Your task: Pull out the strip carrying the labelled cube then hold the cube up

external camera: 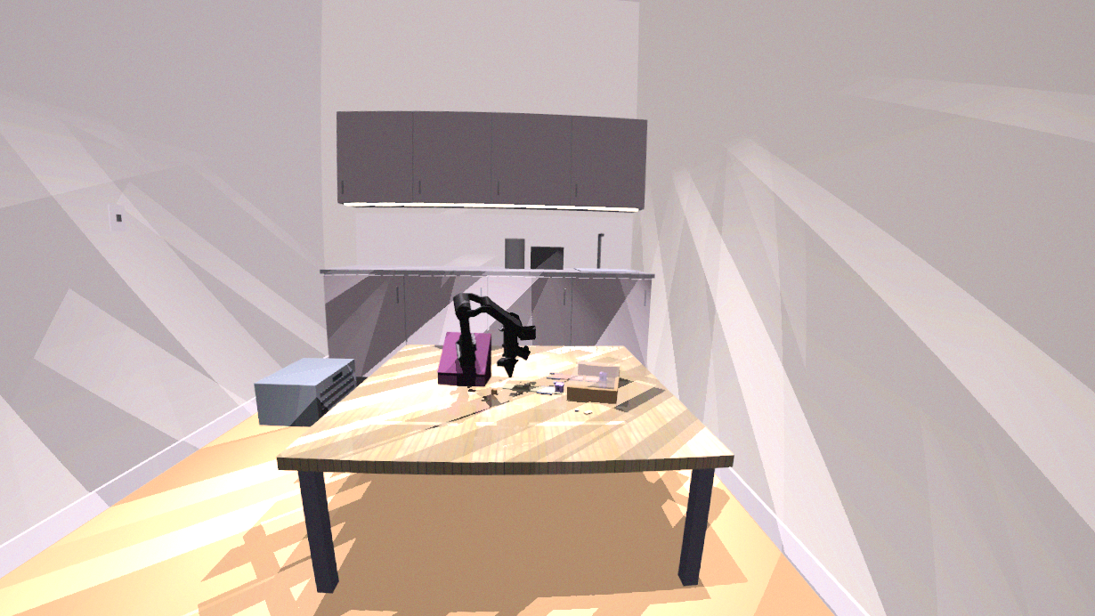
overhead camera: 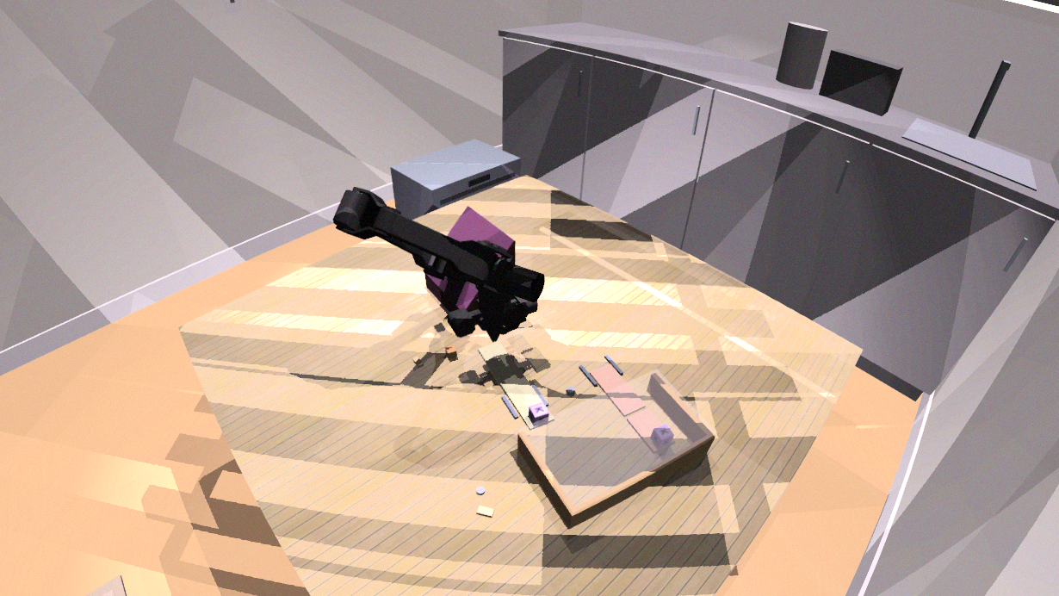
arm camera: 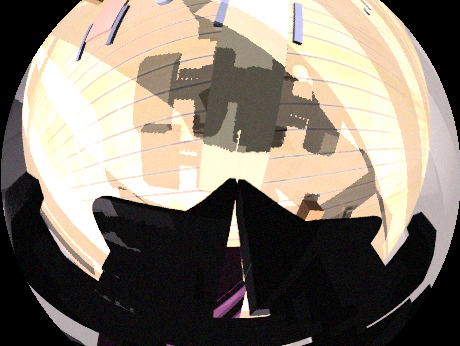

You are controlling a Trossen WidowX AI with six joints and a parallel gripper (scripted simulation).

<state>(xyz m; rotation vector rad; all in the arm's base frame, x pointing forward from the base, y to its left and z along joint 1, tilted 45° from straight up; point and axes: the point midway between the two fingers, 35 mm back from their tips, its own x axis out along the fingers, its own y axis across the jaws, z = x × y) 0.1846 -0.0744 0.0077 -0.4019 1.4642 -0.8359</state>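
My gripper (overhead camera: 494, 338) (external camera: 508, 374) (arm camera: 235, 185) is shut and empty, above the table by the arm-side end of the pale yellow strip (overhead camera: 520, 398) (arm camera: 234, 165). That strip looks unbroken where visible; shadow covers its middle. A purple cube (overhead camera: 538, 412) (external camera: 559, 387) with a dark mark sits on its far end, outside the walled frame, between two blue-grey rails (overhead camera: 509, 406) (arm camera: 298, 23). The pink strip (overhead camera: 618, 387) (arm camera: 106, 20) shows a break across it. A second purple cube (overhead camera: 661, 436) (external camera: 603, 378) sits on its far piece, inside the frame.
The wooden frame (overhead camera: 644, 481) (external camera: 591, 393) has low walls and a see-through cover. A magenta wedge (overhead camera: 477, 226) (external camera: 474, 352) stands beside the arm. A small orange block (overhead camera: 450, 352) (arm camera: 312, 211) lies near the gripper. A dark disc (overhead camera: 570, 390) lies between the strips; a pale block (overhead camera: 485, 511) lies farther off.
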